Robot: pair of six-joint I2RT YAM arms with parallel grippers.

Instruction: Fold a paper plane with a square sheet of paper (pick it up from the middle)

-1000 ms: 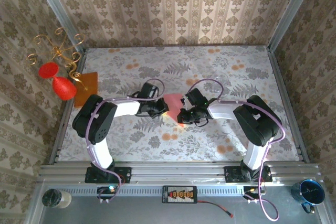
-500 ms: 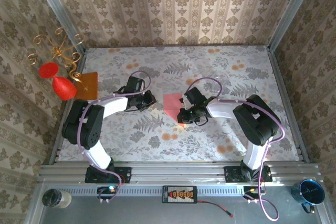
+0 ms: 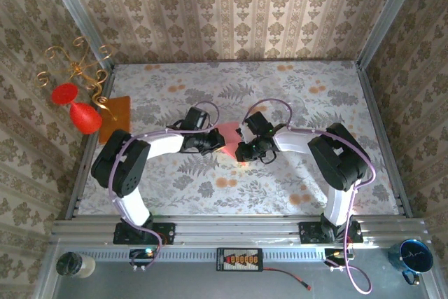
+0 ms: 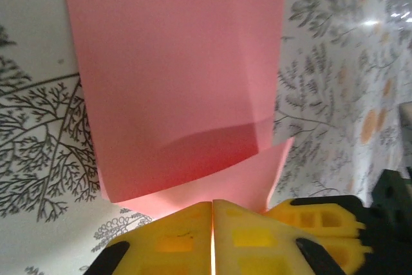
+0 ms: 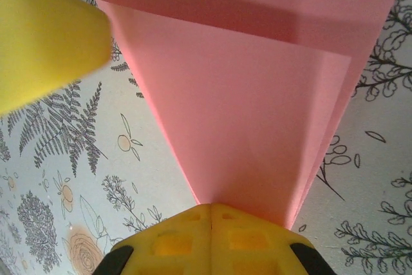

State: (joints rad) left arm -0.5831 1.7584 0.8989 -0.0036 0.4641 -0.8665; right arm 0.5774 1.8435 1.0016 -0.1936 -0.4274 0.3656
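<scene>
- Far left, a dark orange rectangular sheet (image 3: 116, 115) lies flat on the floral-patterned table (image 3: 301, 96), well apart from the action and not part of this fold.
- The left gripper (image 3: 212, 142) is down at the left edge of the paper. In its wrist view its yellow fingers (image 4: 174, 239) are clenched flat together, tips against the paper's near edge. Whether a layer is nipped between them, I cannot tell.
- Centre table, between the two grippers, lies the thin salmon-pink square sheet of paper (image 3: 228, 133). It is partly folded, with one flap lying over another and a soft, bowed crease (image 4: 212, 143) that has not been sharpened.
- The right gripper (image 3: 245, 150) sits at the sheet's right side with its fingers (image 5: 251, 239) shut tight. The paper narrows to a point right at their tips.
- The step looks like creasing a flap. To do it well, the right tip should pin the point firmly while the left presses low and slides along the fold line, not across it.
- Too much drag would skew the layers, so the edges want lining up before the crease is set.
</scene>
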